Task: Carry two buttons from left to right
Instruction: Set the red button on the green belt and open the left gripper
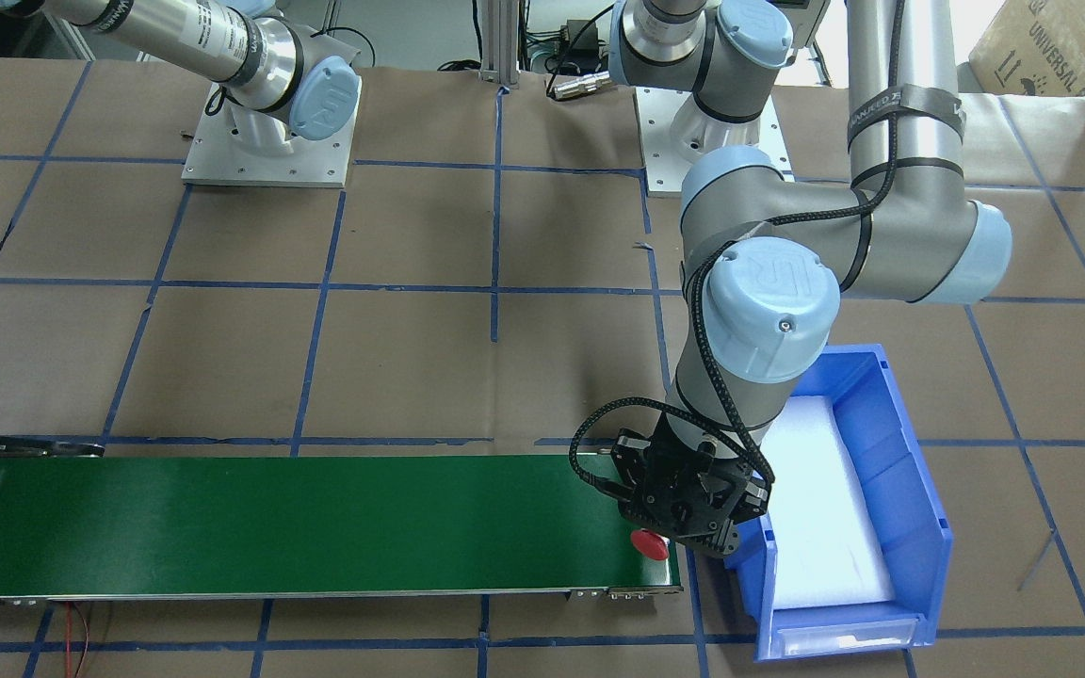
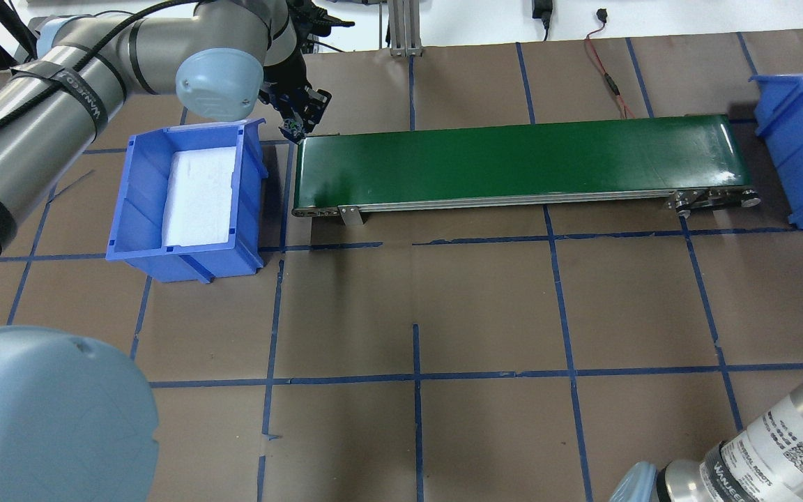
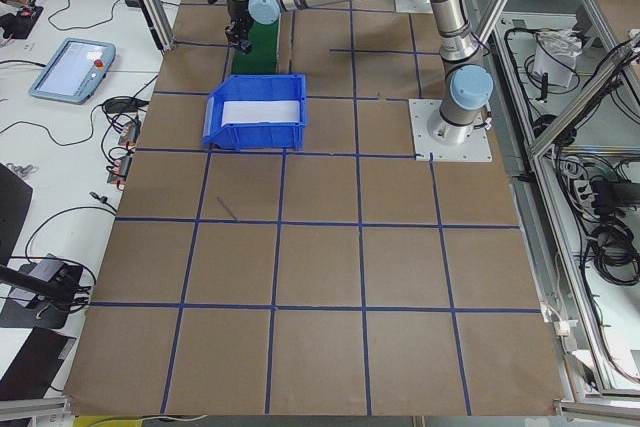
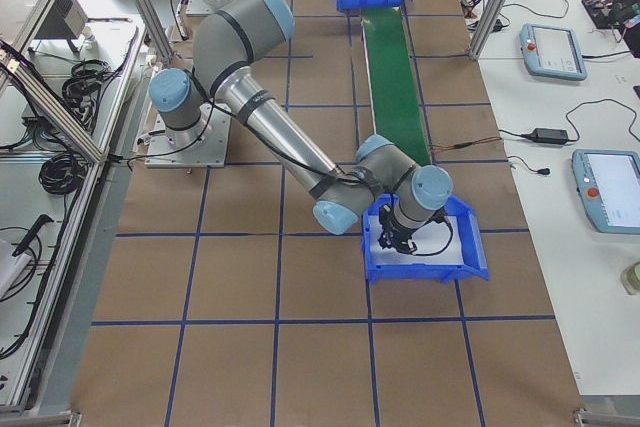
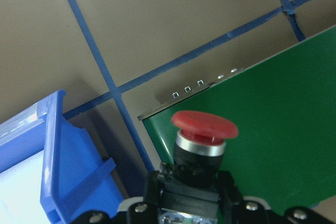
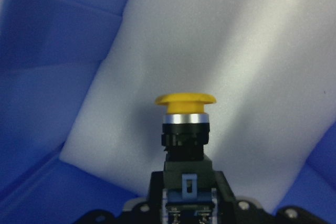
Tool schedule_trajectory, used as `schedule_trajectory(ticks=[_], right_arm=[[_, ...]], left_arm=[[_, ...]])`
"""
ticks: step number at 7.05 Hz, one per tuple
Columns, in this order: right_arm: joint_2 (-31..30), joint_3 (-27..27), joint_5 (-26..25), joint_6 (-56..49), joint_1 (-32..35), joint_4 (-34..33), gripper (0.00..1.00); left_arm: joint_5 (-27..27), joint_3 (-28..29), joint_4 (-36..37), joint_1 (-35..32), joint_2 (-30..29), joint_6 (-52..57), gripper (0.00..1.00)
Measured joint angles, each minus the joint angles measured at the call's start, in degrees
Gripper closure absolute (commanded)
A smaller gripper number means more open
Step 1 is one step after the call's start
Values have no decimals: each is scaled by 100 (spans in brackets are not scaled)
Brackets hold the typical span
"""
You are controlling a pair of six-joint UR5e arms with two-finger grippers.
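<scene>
The left tool (image 1: pixel 684 523) is opening around the black body of the red button (image 5: pixel 203 125). The red mushroom cap sticks out in front of the fingers. The button is over the end of the green belt (image 1: pixel 316 523), the end just beside a blue bin (image 1: pixel 891 490). The pictures do not show whether the button touches the belt. This bin has a white foam sheet (image 1: pixel 816 499) on its bottom, and the left arm reaches over the bin from above.

The right tool (image 6: pixel 184 198) pinches the body of the yellow button (image 6: pixel 185 99), with the yellow cap pointing away from the wrist. It hangs inside a second blue bin (image 4: pixel 470 257) at the other end of the belt. Under the button lies a white foam pad (image 6: pixel 252 77), and the button is apart from it.

Both bins and the belt stand on the worktop (image 2: pixel 485 307), which is covered with brown paper and a grid of blue tape.
</scene>
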Motion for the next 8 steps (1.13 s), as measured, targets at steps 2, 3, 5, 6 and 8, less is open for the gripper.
schedule_trajectory(ticks=[2,3,5,6,8], right_arm=[[-23,-11,6,-10,-4,5,35],[-67,-45,10,-13,-10,31,32],[-176,-381,18,-83,-26,349,20],[-206,-652,84,-123,-28,632,12],[-549,-1026,470,-175,29,1475,0]], left_arm=[[163,2,176,-88,-83,-49,0],[227,13,164,-85,-27,-54,0],[250,272,-406,100,196,-51,0],[246,593,-1140,323,330,-44,0],[221,1010,-2338,669,759,-9,0]])
